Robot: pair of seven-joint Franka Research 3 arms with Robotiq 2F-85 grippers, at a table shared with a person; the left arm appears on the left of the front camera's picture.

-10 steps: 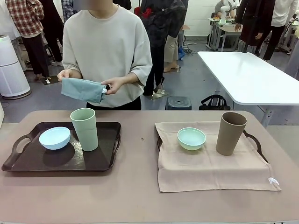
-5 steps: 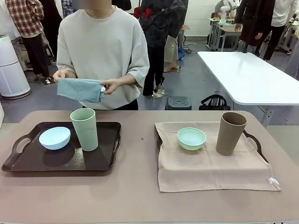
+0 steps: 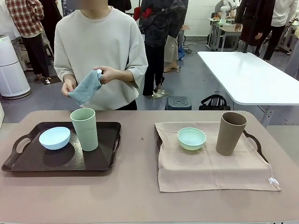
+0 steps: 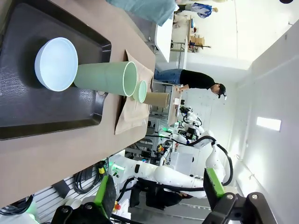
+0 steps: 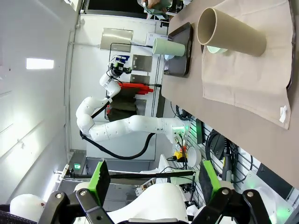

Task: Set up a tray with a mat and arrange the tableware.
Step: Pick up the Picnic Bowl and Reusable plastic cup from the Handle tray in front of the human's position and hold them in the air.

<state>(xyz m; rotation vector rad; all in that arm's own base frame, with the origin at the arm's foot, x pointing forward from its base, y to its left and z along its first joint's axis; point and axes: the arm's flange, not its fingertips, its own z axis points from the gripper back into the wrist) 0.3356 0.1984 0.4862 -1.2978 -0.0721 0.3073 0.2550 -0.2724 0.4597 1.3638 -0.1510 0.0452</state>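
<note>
Teal cloth (image 3: 87, 87), perhaps folded, hangs from raised hand (image 3: 107, 73).

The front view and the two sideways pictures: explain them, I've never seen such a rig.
The front view looks across a table at a person holding a blue-grey cloth. The sideways pictures come from cameras on the robot arms' wrists; the green-padded prongs at the bottom are the left gripper and right gripper, both open, holding nothing. On the table: a dark tray with a pale blue bowl and light green tumbler, and a beige mat over a second tray, carrying a mint bowl and brown tumbler.
</note>
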